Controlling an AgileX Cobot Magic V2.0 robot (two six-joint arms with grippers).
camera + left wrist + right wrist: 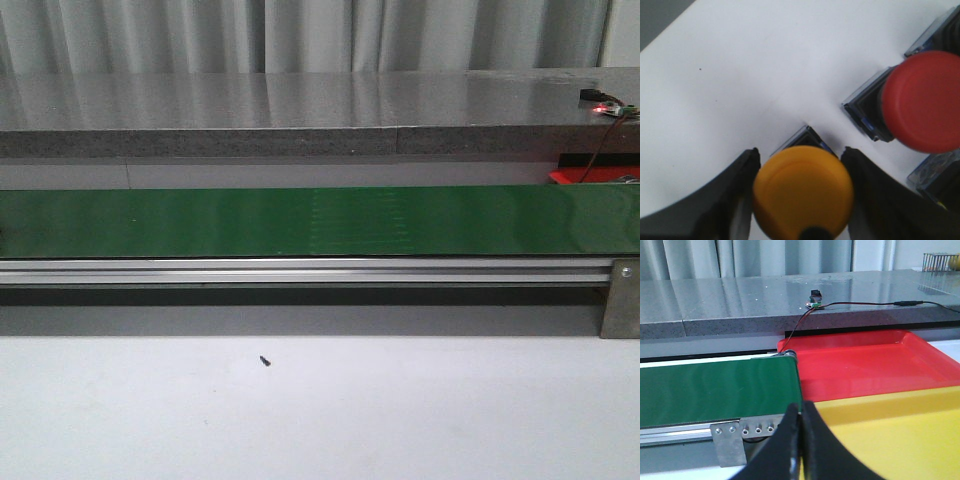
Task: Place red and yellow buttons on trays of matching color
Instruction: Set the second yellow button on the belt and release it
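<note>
In the left wrist view a yellow button (802, 192) with a round cap stands on the white table. My left gripper (800, 150) is closing on it, one dark finger at each side of the cap. A red button (925, 100) on a black and blue base stands close beside it, apart from the fingers. The right wrist view has my right gripper (801, 407) shut with nothing in it, at the near edge of the yellow tray (900, 440). The red tray (865, 365) lies just behind the yellow one. Neither gripper shows in the front view.
A green conveyor belt (320, 220) on an aluminium rail crosses the front view, its end (790, 360) meeting the red tray. Behind runs a grey counter (300, 100) with a small wired board (607, 107). More button bases (940, 30) sit near the red button.
</note>
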